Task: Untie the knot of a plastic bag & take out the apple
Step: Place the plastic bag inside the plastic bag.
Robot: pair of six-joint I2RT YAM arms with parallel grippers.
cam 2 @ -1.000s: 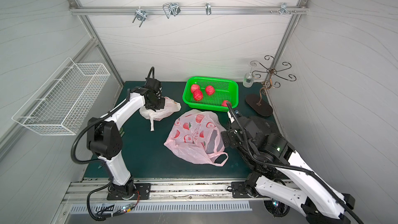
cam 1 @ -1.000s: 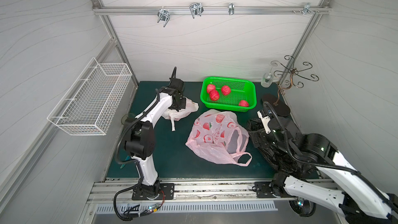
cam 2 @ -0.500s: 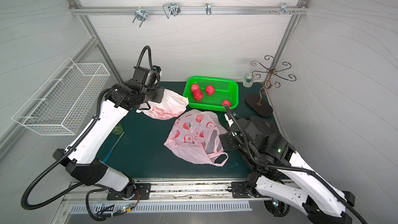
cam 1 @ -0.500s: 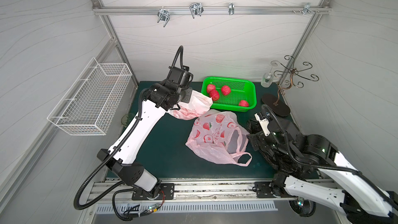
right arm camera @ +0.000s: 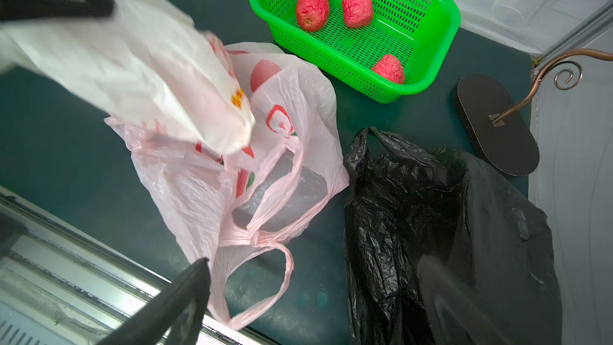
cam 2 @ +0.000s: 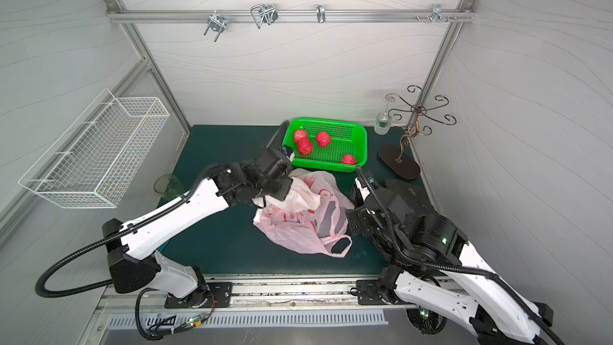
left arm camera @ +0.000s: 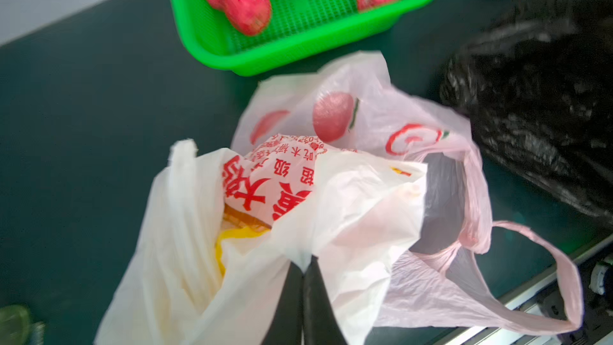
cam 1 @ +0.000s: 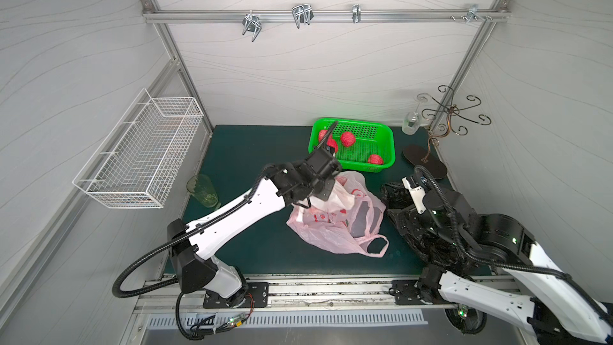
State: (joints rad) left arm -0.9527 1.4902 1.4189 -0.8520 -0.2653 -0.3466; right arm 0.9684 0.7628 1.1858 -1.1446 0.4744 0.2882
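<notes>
Left claw [left arm camera: 302,261] pinched tight on white bag [left arm camera: 365,200], dangling above pink bag [cam 1: 318,233]; hold firm, set it down clear; right claw [right arm camera: 316,262], at its 3 o'clock, gapes wide.

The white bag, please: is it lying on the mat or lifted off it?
Lifted: the shut jaws of the left gripper pinch the white bag, which hangs over the pink bag.
</notes>
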